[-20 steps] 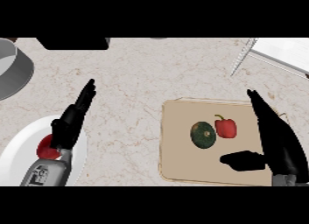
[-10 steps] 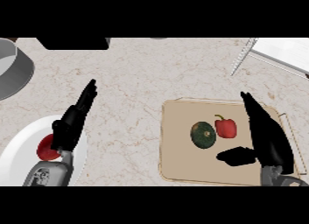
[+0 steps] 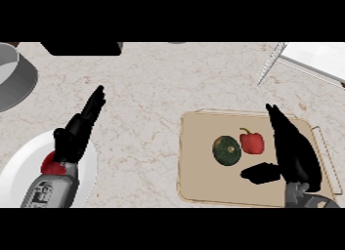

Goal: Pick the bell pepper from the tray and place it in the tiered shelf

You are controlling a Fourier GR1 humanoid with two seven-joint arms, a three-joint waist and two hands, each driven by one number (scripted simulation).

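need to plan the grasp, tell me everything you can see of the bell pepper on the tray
The bell pepper is small, glossy and red, with a thin curved stem pointing toward the far-left. It lies on the beige tray, near its middle, just right of a dark green round vegetable, close to it or perhaps touching. The right hand is open beside it on the right, thumb below it, not touching. Nothing holds the pepper.

A kitchen, by its pale marble-patterned counter (image 3: pixel 161 93): a tan tray (image 3: pixel 204 185) of vegetables, a white plate (image 3: pixel 16 171) well left of it, probably a grey pot (image 3: pixel 9 78) beyond the plate.
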